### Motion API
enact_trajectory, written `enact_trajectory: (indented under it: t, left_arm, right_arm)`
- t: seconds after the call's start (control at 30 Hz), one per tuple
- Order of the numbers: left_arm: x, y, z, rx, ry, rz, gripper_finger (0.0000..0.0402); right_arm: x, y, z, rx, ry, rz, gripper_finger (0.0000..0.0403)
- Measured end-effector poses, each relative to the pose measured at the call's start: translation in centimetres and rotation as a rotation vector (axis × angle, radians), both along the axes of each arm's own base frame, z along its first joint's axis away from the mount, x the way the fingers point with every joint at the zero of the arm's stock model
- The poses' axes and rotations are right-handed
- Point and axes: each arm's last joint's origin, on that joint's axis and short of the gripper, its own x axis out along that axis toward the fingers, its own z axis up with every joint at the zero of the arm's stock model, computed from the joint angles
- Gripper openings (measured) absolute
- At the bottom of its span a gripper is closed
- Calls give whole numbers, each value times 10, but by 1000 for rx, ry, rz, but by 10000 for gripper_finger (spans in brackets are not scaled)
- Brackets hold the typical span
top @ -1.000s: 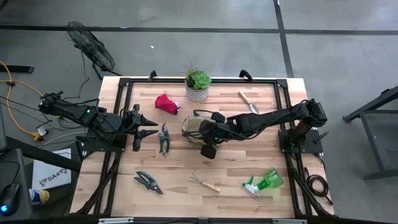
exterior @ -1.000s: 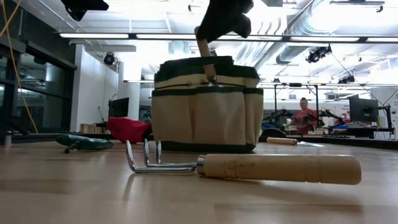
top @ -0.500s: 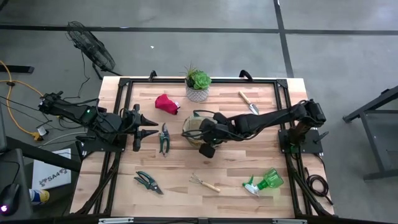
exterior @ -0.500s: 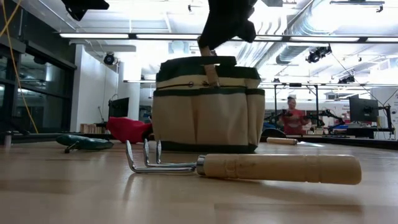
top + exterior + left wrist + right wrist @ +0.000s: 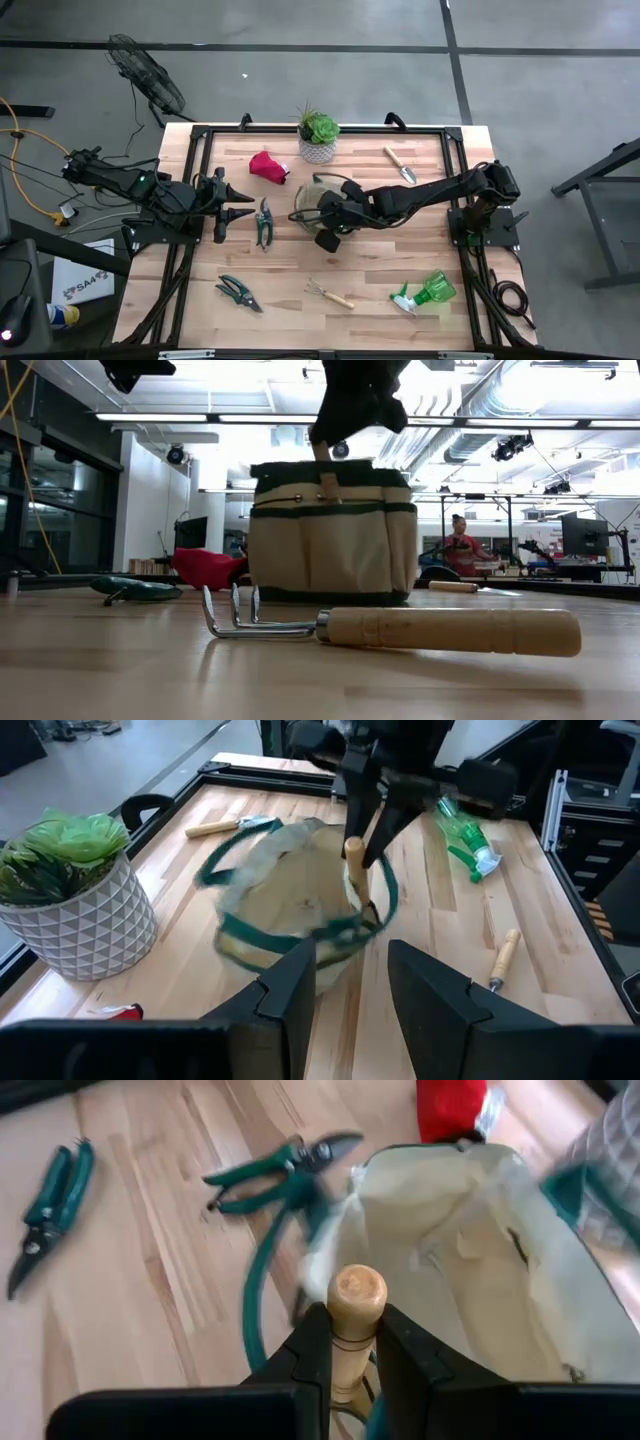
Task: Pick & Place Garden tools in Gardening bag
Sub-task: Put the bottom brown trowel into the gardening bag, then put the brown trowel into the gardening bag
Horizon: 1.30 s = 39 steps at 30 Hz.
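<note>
The tan gardening bag (image 5: 312, 198) with its dark rim stands upright at the table's middle; it also shows in the low view (image 5: 330, 535). My right gripper (image 5: 326, 216) is over the bag's mouth, shut on a trowel's wooden handle (image 5: 356, 1295); the trowel's blade is hidden inside the bag. My left gripper (image 5: 236, 205) is open and empty to the left of the bag. On the table lie two pruning shears (image 5: 263, 222) (image 5: 238, 292), a hand rake (image 5: 330, 294), a green spray bottle (image 5: 425, 293), a second trowel (image 5: 400, 165) and a red glove (image 5: 268, 165). My right gripper pinches the wooden handle just below its rounded free end (image 5: 348, 1342) between its two fingers (image 5: 312, 1350). The fingers slant down from the table's right side and lie across the handle. The handle stands about upright, its lower part down inside the bag (image 5: 353, 870).
A green succulent in a white pot (image 5: 318, 140) stands just behind the bag. The rake (image 5: 400, 628) lies near the front edge. A person shows in the room beyond the table (image 5: 462, 545).
My right gripper has gone a little toward the table's left edge and down, still shut on the handle. The handle now stands lower in the bag's mouth. The bag's rim and loop handles have shifted.
</note>
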Motion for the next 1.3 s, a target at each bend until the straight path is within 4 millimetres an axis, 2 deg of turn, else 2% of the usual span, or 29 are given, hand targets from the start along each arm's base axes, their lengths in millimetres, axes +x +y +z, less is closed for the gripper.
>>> enact_trajectory:
  t: [0.27, 0.47, 0.73, 1.0, 1.13, 1.3]
  left_arm:
    - [0, 0, 0, 0, 0, -1, 124]
    - [0, 0, 0, 0, 0, -1, 124]
    - [0, 0, 0, 0, 0, -1, 124]
    - [0, 0, 0, 0, 0, -1, 124]
    - [0, 0, 0, -1, -1, -1, 124]
    - [0, 0, 0, -5, -1, 0, 124]
  right_arm:
    - [-3, 8, 5, -161, 7, 86, 43]
    - [-4, 8, 4, -194, 36, 136, 52]
    - [-4, 8, 4, -177, 32, 128, 118]
    - [-9, 6, 13, -138, -2, 68, 163]
    - [-12, 5, 19, -133, -19, 65, 170]
    - [-20, 6, 28, -107, -27, 91, 159]
